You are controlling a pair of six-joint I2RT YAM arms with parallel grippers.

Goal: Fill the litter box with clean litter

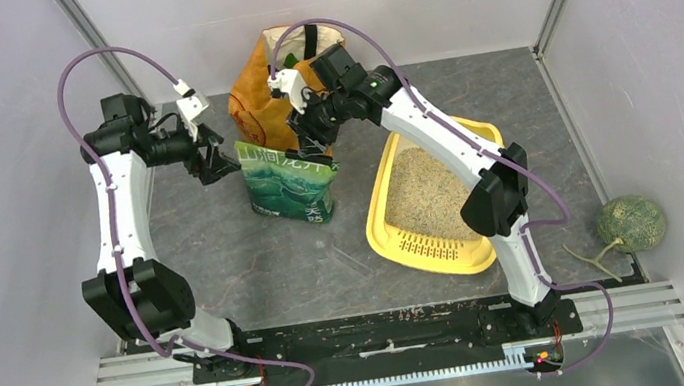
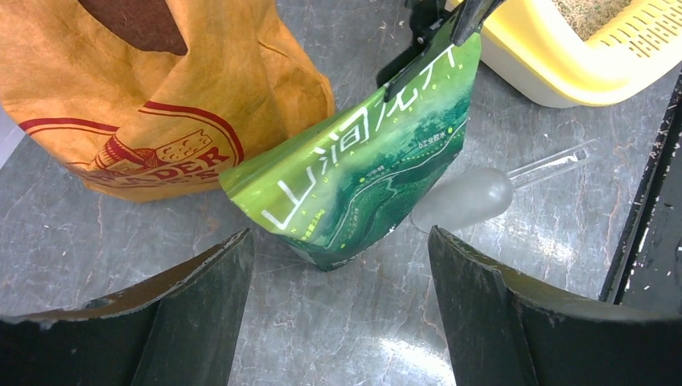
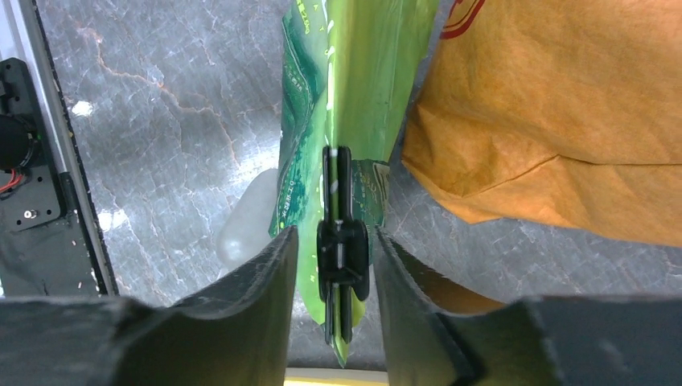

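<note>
Found the litter box (image 1: 380, 223) nearest, on the right half of the tabletop (image 1: 257, 265), slotted lip toward the near edge. Saw the clean litter (image 1: 427, 191) lying in it as a beige bed across the tray floor. Caught a green netted melon (image 1: 631, 221) only from overhead, at the right edge by the near right corner, well apart from the tray.

Placed the green litter bag (image 1: 289, 188) just left of the box, about mid-tabletop, standing tilted, top edge pinched by a black clip (image 3: 344, 257). Picked out a translucent scoop (image 2: 466, 197) flat on the tabletop just beside the bag's base through both wrist cameras; found it only faintly overhead, in front of the bag.

Read the left gripper (image 2: 339, 240) as spread wide and holding nothing, fingers either side of the bag's upper left corner without touching, by its own camera. Got from overhead only a dark claw beside the bag's upper left corner.

Read the right gripper (image 3: 336, 233) as narrow, straddling the clip, a thin sliver of gap showing on each side, so not pinching. Saw none of that gap overhead, under the wrist.

Found an orange paper bag (image 1: 253, 104) farthest, by the far edge, just behind the green bag; could not tell whether touching.
</note>
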